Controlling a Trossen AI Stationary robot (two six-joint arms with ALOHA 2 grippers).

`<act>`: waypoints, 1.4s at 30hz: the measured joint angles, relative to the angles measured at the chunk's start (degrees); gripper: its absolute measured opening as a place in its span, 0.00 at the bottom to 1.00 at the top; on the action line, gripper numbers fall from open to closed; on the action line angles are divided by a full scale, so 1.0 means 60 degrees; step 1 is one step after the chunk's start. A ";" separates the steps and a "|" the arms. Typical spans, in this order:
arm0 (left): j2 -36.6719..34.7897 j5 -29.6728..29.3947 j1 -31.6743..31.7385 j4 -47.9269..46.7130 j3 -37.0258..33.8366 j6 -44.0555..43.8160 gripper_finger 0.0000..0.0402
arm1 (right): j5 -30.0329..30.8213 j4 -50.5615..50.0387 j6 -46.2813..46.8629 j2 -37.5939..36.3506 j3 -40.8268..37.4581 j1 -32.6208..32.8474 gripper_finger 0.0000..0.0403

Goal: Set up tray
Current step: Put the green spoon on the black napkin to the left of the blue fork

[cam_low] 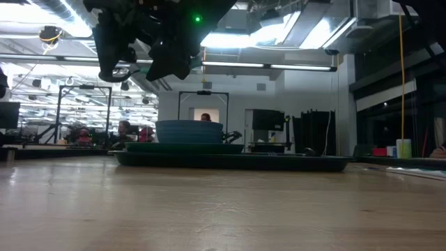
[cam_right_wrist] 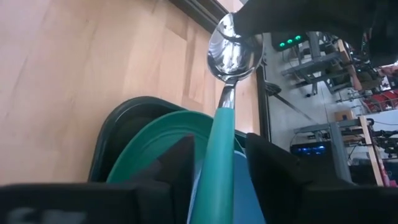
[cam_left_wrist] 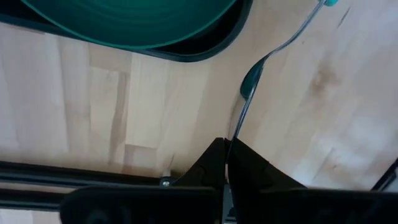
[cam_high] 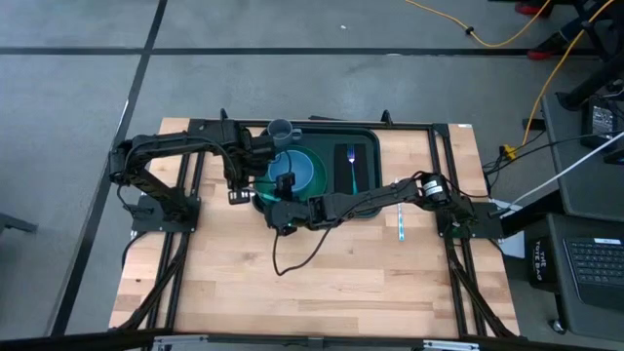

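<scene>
Your tray (cam_high: 366, 136) sits at the far middle of the bench (cam_high: 341, 283), long side across. Both arms meet over its near left corner.

A green plate (cam_high: 265, 182) fills the tray's left half, and a blue bowl (cam_high: 304, 171) rests on it. The low view has the bowl standing above the tray's rim. A grey cup (cam_high: 280, 130) is at the tray's far left corner. On the right half, a fork (cam_high: 351, 159) lies on a black mat (cam_high: 361, 177).

Now the spoon (cam_right_wrist: 231, 53), and you've got two arms on it. Your left pincer (cam_left_wrist: 225, 152) is clamped tight. Its own view shows a thin metal stem running out from between the closed fingers. In the right wrist view, a dark shape covers the tip of the spoon's shiny bowl. That's the left arm holding it up off the bench.

Your right pincer (cam_right_wrist: 217, 149) straddles the spoon's teal handle, one finger (cam_right_wrist: 180, 165) right against it. The other finger (cam_right_wrist: 270, 171) stands a little off, with blue showing in the gap, so the pincer is open, not gripping. Behind the handle you can see the plate's rim and the tray's rounded corner.

Out on the bare bench, just beyond the tray's near right corner, lies another teal-handled utensil (cam_high: 401, 224). I can't tell you which kind it is.
</scene>
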 joint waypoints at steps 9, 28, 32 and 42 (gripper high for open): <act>0.0000 0.0442 0.0000 0.0010 0.0000 -0.0099 0.00 | 0.0029 -0.0025 -0.0011 0.0000 0.0000 0.0000 0.31; 0.0004 0.1305 -0.0004 0.0000 -0.0007 -0.0353 0.00 | 0.0114 -0.0182 0.0009 0.0000 -0.0004 0.0007 0.13; 0.0004 0.1402 -0.0004 0.0000 -0.0011 -0.0352 0.00 | 0.0098 -0.0200 0.0009 0.0000 -0.0004 0.0011 0.14; 0.0004 0.1336 -0.0011 0.0041 -0.0011 -0.0597 0.06 | 0.0001 -0.0278 -0.0008 0.0000 -0.0004 0.0004 0.13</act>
